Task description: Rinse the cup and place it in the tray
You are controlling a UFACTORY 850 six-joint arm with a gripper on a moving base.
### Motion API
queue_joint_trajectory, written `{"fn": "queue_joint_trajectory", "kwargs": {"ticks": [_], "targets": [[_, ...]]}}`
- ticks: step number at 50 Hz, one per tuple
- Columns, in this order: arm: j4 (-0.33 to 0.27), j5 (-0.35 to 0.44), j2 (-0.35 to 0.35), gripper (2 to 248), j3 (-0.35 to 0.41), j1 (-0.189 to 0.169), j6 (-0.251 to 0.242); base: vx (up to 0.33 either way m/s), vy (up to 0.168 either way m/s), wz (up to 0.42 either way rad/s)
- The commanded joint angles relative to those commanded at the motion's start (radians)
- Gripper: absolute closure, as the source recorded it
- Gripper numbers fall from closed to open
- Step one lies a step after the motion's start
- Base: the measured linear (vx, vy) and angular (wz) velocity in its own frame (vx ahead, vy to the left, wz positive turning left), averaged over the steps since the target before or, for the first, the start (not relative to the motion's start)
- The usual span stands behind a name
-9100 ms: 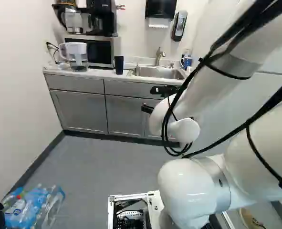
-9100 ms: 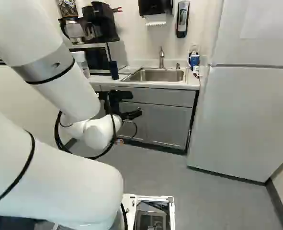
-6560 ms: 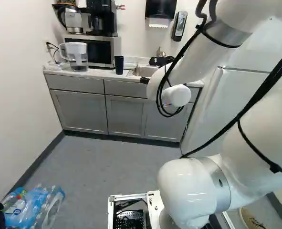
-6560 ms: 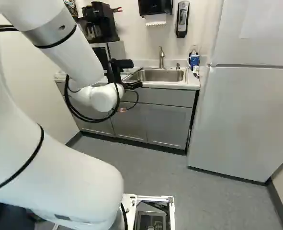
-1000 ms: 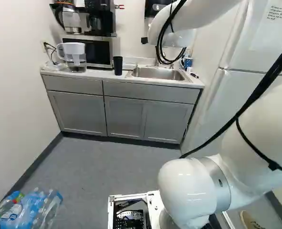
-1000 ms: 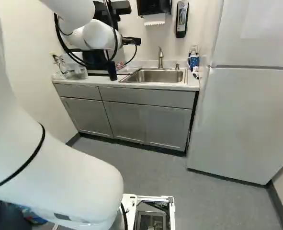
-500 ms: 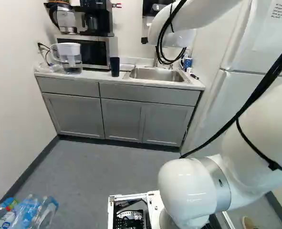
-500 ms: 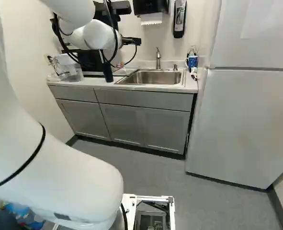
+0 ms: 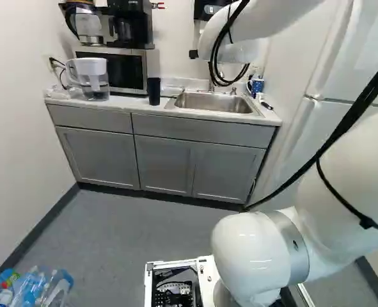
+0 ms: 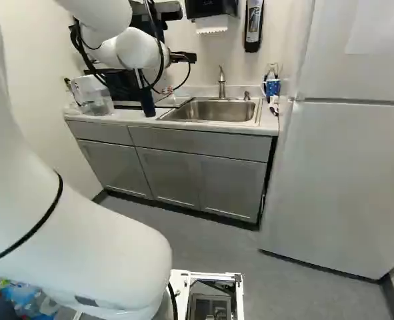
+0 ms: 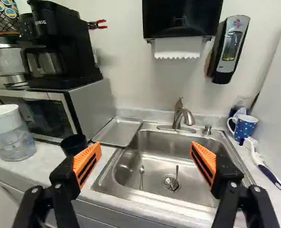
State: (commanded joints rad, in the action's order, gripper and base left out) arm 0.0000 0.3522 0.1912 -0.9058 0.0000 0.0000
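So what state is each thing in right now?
Black two-fingered gripper with orange pads: open
Dark cylindrical cup: upright
Silver rectangular tray: bare, lying flat
Silver curved faucet: no water running
Blue spotted mug: upright
White refrigerator: shut
Grey cabinet doors: shut

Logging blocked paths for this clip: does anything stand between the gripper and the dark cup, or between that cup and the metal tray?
Nothing visible stands between the gripper and the dark cup, nor between that cup and the metal tray beside the sink; only countertop shows there.
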Motion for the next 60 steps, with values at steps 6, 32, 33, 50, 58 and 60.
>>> {"fn": "queue_joint_trajectory", "kwargs": {"ticks": [6, 32, 33, 50, 58, 60], "targets": [[0.000, 0.000, 0.000, 3, 0.000, 0.000, 0.000, 0.106, -0.029, 0.175], [0.000, 0.000, 0.000, 3, 0.000, 0.000, 0.000, 0.108, -0.024, 0.186], [0.000, 0.000, 0.000, 3, 0.000, 0.000, 0.000, 0.104, -0.026, 0.168], [0.000, 0.000, 0.000, 3, 0.000, 0.000, 0.000, 0.105, -0.036, 0.109], [0.000, 0.000, 0.000, 3, 0.000, 0.000, 0.000, 0.111, -0.057, 0.002], [0.000, 0.000, 0.000, 3, 0.000, 0.000, 0.000, 0.115, -0.058, 0.007]]}}
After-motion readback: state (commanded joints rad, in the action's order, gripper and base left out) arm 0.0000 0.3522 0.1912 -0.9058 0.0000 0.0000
